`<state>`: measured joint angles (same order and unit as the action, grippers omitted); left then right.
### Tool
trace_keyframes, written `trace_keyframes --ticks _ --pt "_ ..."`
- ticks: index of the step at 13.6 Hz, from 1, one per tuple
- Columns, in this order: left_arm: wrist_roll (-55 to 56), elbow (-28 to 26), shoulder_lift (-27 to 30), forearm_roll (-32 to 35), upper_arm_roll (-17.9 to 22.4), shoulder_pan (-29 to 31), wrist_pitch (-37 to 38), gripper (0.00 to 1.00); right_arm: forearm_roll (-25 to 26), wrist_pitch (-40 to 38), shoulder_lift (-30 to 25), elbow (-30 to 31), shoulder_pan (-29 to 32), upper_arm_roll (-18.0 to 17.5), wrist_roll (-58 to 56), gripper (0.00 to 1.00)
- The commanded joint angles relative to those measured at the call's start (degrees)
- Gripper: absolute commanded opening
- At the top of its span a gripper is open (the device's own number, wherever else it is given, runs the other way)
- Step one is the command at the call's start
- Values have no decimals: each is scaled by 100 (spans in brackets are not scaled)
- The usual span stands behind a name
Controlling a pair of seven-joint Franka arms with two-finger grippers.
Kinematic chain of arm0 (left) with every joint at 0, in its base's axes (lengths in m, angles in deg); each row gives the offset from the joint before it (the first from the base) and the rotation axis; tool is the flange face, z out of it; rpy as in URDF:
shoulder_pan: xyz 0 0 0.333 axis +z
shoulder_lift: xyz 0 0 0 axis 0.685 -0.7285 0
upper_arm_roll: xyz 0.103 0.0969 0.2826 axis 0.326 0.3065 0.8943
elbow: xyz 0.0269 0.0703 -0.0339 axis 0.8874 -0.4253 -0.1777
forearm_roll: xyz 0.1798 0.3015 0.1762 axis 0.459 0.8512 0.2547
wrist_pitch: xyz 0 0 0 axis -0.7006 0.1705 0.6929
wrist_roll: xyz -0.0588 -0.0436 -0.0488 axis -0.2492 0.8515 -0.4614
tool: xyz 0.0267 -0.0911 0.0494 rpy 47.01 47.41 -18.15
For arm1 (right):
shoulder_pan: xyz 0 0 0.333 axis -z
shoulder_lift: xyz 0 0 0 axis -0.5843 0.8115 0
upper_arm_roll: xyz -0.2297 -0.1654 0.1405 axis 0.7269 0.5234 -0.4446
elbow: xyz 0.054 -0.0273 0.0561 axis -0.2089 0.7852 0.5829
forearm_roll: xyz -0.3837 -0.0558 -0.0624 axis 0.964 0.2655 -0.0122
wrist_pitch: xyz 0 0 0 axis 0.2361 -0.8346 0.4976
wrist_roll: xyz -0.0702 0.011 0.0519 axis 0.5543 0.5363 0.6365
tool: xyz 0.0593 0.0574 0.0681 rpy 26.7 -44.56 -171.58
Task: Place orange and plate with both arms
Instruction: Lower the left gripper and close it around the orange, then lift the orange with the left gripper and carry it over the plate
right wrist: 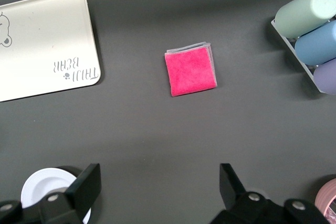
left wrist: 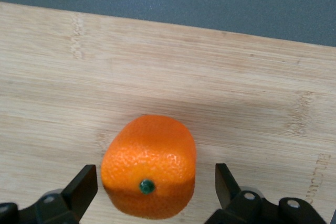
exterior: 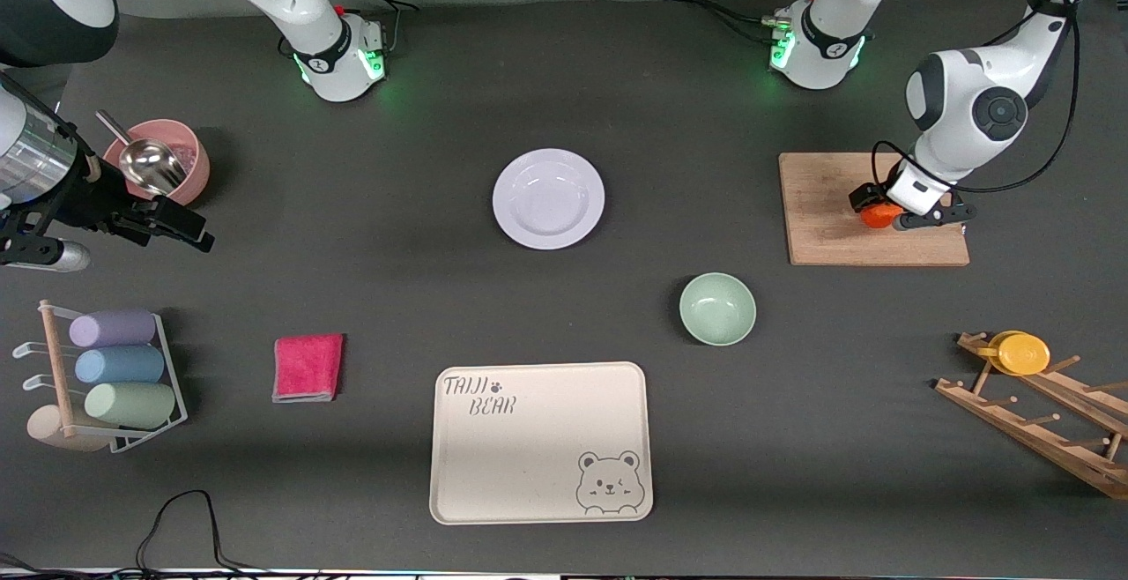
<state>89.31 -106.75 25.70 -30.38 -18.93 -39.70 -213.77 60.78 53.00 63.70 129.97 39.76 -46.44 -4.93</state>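
1. The left hand [exterior: 884, 215] is down on the wooden board [exterior: 828, 227], fingers [left wrist: 81, 187] spread wide either side of the orange [exterior: 876, 215]; contact looks absent, though the view is tight.
2. The orange sits on the board, at roughly 3 o'clock from the plate [exterior: 548, 198].
3. The plate lies mid-surface, at 12 o'clock from the bear tray [exterior: 538, 465].
4. The right hand [right wrist: 157, 190] waits, fingers wide, over bare surface [exterior: 352, 236] near the pink bowl [exterior: 189, 174].

On the dark grey table [exterior: 397, 289], a bright orange fruit [left wrist: 149, 165] with a dark green stem dot sits on the pale wooden board [exterior: 828, 236], while the plate [exterior: 548, 198] is faintly lilac white, the bowl [exterior: 717, 308] pale green, the cloth [exterior: 307, 368] pink, and the tray [exterior: 538, 465] cream with a grey bear print.
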Motion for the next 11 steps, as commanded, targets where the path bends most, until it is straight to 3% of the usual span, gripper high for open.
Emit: trace_keyframes --ticks 1,2,8,11 --pt "26 -77 61 57 19 15 -86 6 -116 -20 -10 -9 4 -4 70 100" --pt "26 -77 44 57 19 15 -95 0 -116 -11 -10 -9 4 -4 70 100" --pt "26 -42 105 57 19 15 -16 0 -116 -11 -10 -9 4 -4 70 100" --pt "18 28 596 57 11 -37 430 0 -116 -11 -19 -9 4 -4 70 100"
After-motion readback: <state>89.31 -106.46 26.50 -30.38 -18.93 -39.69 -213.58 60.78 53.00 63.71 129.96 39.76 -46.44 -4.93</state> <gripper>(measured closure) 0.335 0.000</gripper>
